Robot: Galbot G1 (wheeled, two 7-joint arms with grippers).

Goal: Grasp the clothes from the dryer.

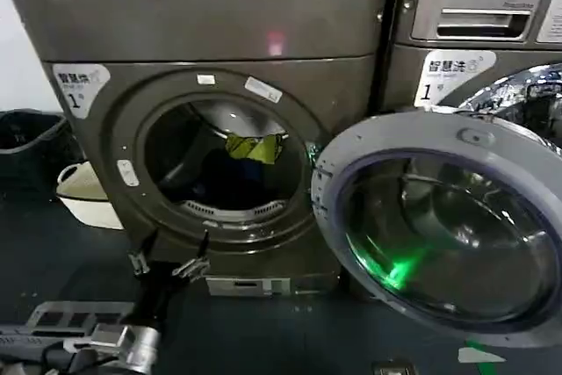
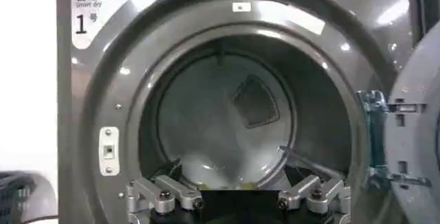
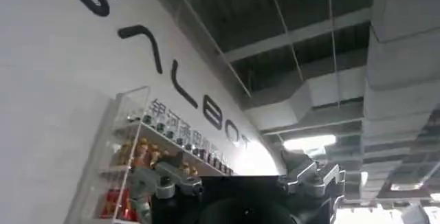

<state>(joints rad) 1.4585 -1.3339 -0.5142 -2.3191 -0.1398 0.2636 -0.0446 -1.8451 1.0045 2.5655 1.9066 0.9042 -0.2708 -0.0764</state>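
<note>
The big bronze-grey dryer (image 1: 211,120) stands in front of the robot, with a white "1" sticker (image 1: 79,85) at its top left corner. Next to it on the right stands a second machine with an LG logo (image 1: 474,24). The dryer's round glass door (image 1: 443,226) hangs wide open on the right side, so the round hole in the front is clear to see into. Inside the drum lie the clothes (image 1: 237,164): a yellow-green piece (image 1: 255,147) sits up high toward the right, and a dark blue piece (image 1: 219,177) lies lower down beside and under it. To the left of the dryer, on the dark floor, sit a black basket (image 1: 31,142) and a cream tub (image 1: 83,191). The left hand (image 1: 169,263) is held low in front of the dryer, just under the bottom edge of the round hole, and it is outside the drum. Its two fingers (image 2: 165,194) are spread apart and hold nothing. In the left wrist view the hand points straight into the drum. The right hand (image 3: 240,184) points up at a ceiling and a white wall with a shelf of bottles (image 3: 137,170); its fingers are spread apart and hold nothing too.
</note>
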